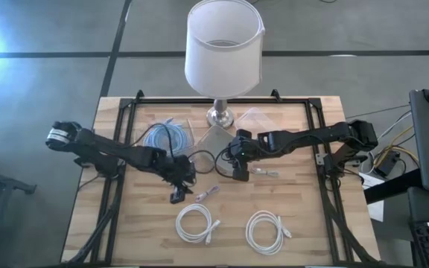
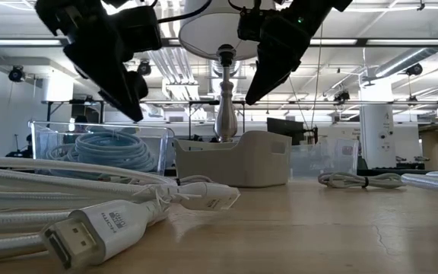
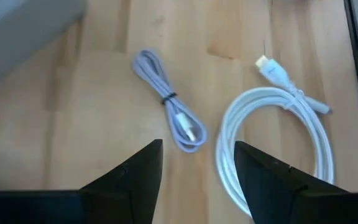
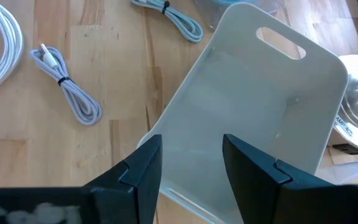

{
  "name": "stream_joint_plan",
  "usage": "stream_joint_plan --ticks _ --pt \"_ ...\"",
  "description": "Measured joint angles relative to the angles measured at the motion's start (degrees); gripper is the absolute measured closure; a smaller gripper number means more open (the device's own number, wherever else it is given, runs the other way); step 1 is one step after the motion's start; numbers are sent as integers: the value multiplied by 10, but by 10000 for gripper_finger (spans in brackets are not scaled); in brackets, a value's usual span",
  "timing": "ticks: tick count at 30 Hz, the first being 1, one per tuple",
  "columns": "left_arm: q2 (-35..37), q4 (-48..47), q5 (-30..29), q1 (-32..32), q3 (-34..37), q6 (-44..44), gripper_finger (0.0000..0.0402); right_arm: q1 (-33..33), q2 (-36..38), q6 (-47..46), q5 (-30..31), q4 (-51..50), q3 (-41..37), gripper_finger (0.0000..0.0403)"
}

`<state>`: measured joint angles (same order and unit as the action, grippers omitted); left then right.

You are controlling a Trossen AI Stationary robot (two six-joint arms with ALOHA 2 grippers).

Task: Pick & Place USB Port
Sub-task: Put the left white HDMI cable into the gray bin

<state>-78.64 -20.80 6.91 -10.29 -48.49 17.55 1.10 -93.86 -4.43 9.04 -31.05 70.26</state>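
A small pale USB cable bundle [image 3: 169, 102] lies flat on the wooden table [image 1: 304, 216], tied at its middle; it also shows in the high view [image 1: 207, 193] and the right wrist view [image 4: 67, 87]. My left gripper [image 3: 197, 168] hangs open above the table just left of it [image 1: 177, 190], pointing slantwise down, with nothing between its fingers. My right gripper [image 4: 191, 162] hovers open near the table's middle [image 1: 237, 171], over the near edge of a white bin [image 4: 253, 112] with a handle slot, and holds nothing.
Two white coiled cables [image 1: 194, 223] [image 1: 265, 231] lie near the front edge. A clear box with a blue cable coil [image 1: 166, 138] and a lamp [image 1: 222, 52] stand at the back. Another small bundle [image 1: 267, 173] lies right of my right gripper.
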Motion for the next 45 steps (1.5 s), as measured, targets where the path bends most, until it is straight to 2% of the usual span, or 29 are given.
stream_joint_plan --ticks 4,9,19,36,40,45 --pt "-29 14 6 -21 0 35 200 0 0 4 0 0 0 236" --pt "-65 32 63 -39 0 78 200 0 0 23 0 0 -1 236" --pt "-113 34 67 -45 0 122 200 0 0 32 0 -1 -2 236" --pt "-155 37 74 -46 0 106 201 0 0 66 0 -1 -2 236" --pt "-157 37 79 -46 0 95 222 0 0 66 0 -1 -2 236" --pt "-158 37 85 -46 0 81 275 0 0 66 0 0 -2 236"
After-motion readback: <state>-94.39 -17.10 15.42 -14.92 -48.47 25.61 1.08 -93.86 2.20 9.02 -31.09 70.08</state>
